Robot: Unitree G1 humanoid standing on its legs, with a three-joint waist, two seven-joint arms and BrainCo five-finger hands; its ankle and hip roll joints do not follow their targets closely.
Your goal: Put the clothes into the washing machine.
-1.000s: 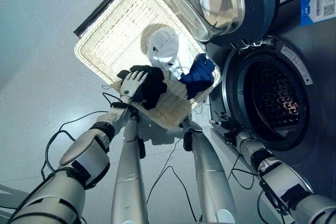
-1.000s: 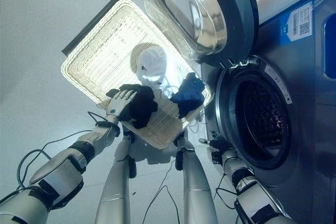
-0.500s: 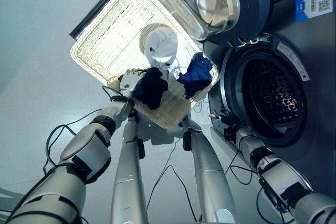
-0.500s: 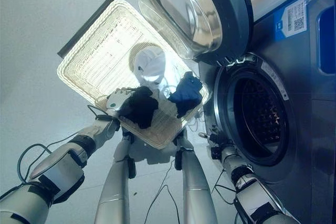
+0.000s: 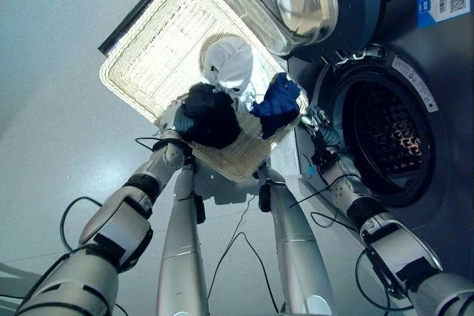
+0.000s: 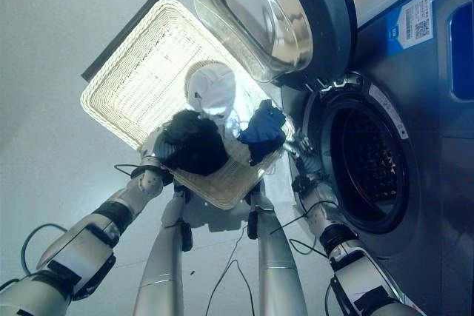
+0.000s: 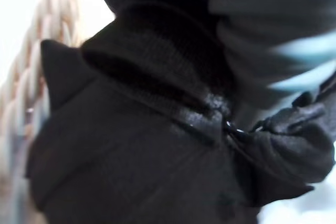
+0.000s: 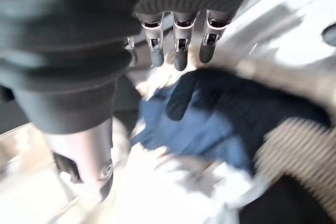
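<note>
**Black garment bunched at our left hand, in the basket**

The black knitted garment [image 5: 209, 116] sits bundled in the pale woven rectangular basket [image 5: 152, 57], at its 6 o'clock edge. Our left hand [image 5: 169, 118] is buried against it; we cannot tell how its fingers stand. A white garment [image 5: 231, 64] lies at 12 o'clock from the black one, a dark blue garment [image 5: 278, 103] at 3 o'clock. Our right hand [image 8: 178, 45] hovers just beside the blue cloth, fingers straight, holding nothing. The grey front-loading washing machine [image 5: 437, 94] has its round glass door [image 5: 296, 1] swung open.
</note>
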